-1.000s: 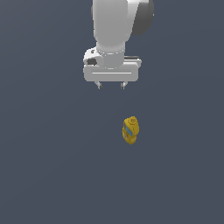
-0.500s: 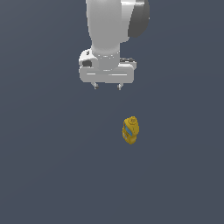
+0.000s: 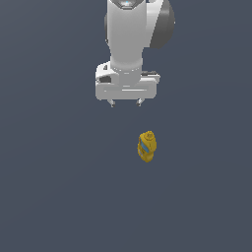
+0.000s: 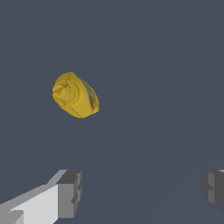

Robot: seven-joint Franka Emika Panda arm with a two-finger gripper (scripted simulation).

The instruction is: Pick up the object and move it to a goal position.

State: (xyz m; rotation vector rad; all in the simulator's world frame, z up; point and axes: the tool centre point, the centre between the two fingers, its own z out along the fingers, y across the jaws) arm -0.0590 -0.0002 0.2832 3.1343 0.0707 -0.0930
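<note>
Exterior view, yellow bottle (image 3: 146, 146), round cap, blue-white label patch

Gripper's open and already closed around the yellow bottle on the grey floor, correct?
Not quite. The gripper is open, but it is apart from the yellow bottle, which lies free on the grey floor. The exterior view shows the gap; the wrist view shows nothing between the fingers.

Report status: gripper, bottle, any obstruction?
Gripper open, empty. Yellow bottle on the floor, apart from the fingers, ungrasped. Nothing between them.
</note>
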